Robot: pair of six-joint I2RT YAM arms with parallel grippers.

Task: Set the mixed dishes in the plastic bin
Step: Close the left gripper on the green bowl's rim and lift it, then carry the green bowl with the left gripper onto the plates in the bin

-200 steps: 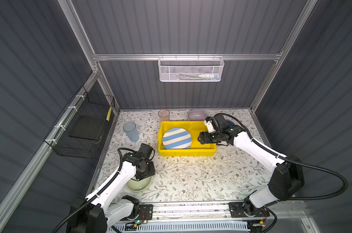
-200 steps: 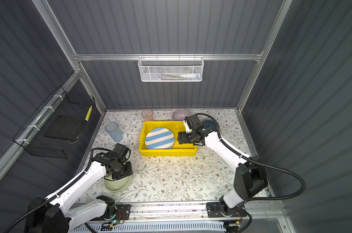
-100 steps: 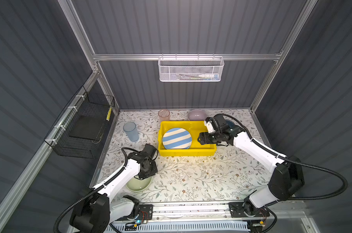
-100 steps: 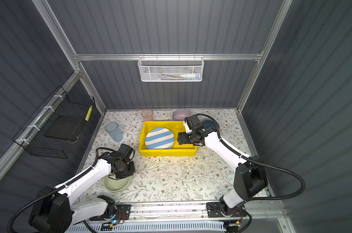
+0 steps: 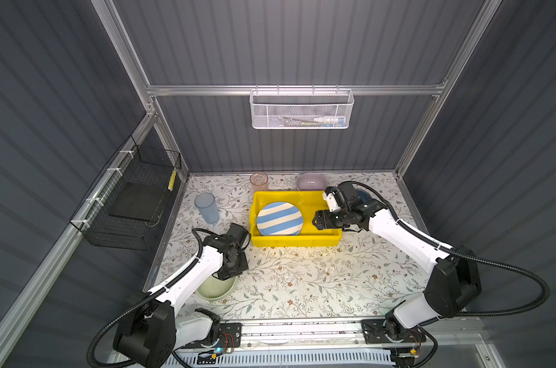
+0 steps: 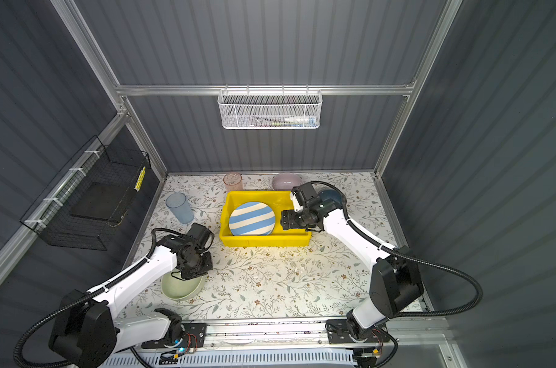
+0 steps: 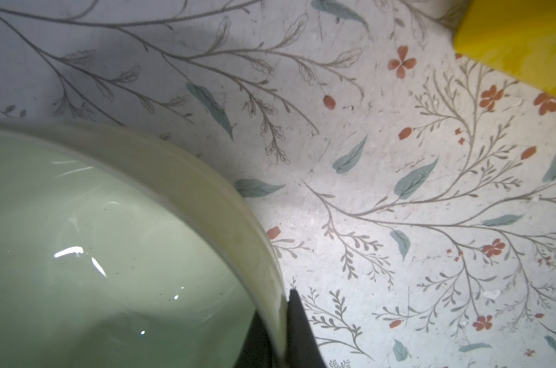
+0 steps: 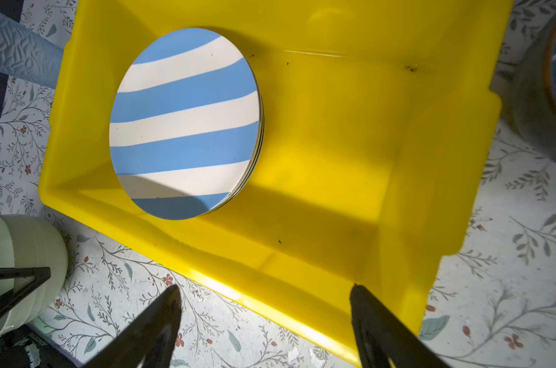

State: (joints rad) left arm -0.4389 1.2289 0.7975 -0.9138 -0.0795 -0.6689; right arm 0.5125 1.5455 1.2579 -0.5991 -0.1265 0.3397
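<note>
Yellow plastic bin [image 5: 295, 242] sits on the floral tabletop [image 5: 302, 280], toward the back edge, approx mid-width. Blue-white striped plate [image 5: 279, 218] lies flat inside at the bin's left end. In the right wrist view thin rims of more plates show under it, so it tops a stack.

Right gripper [image 8: 263, 286] hovers over the bin's right end w/ jaws spread wide and nothing btw them.

Other dishes are outside the bin:
- Pink tumbler [image 5: 259, 181] is upright at the back edge, just behind the bin's back-left corner.
- Lilac bowl [image 5: 311, 181] is at the back edge, just behind the right part of the bin's back wall.
- Blue bowl [image 6: 332, 197] is beside the bin's back-right corner, partly hidden by the right arm.
- Blue tumbler [image 5: 206, 208] is upright, left of the bin and near the tabletop's left edge.
- Pale green bowl [image 5: 214, 288] is near the front-left corner, well apart from the bin.

Left gripper [image 7: 275, 306] is clenched on the pale green bowl's rim, one finger inside the wall and one outside. Can't tell whether the bowl is resting on the tabletop or raised off it.

White mesh basket [image 5: 302, 110] hangs on the back wall, and black wire basket [image 5: 133, 204] on the left wall.
</note>
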